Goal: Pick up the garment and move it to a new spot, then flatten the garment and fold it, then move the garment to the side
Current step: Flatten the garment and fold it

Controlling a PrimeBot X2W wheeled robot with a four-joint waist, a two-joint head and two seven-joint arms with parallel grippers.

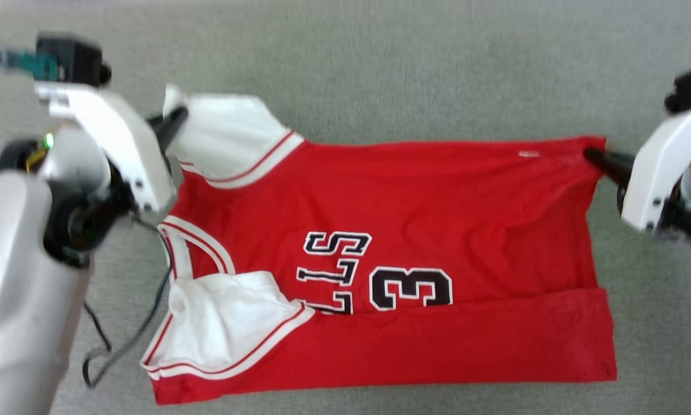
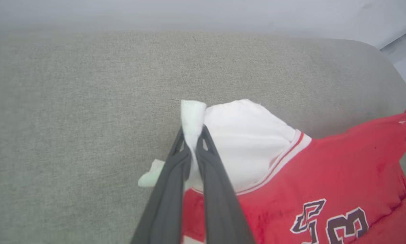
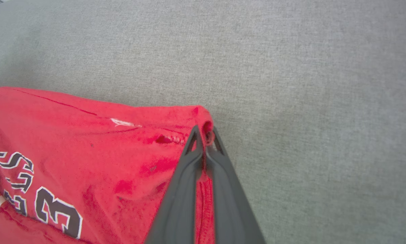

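The garment (image 1: 414,196), a red jersey with white sleeves and black-and-white lettering, is stretched sideways across the grey surface. Its near long edge is folded up over the front as a red band (image 1: 466,340). My left gripper (image 1: 175,124) is shut on the far white sleeve (image 2: 243,135), pinching a fold of white cloth (image 2: 192,115). My right gripper (image 1: 596,157) is shut on the far red hem corner (image 3: 204,125). The far edge runs taut between the two grippers. The near white sleeve (image 1: 224,323) lies flat on the body.
Grey fabric surface (image 1: 380,69) extends all around the garment; its rounded far edge (image 2: 385,57) shows in the left wrist view, with a pale wall behind. A black cable (image 1: 143,323) hangs from my left arm beside the collar.
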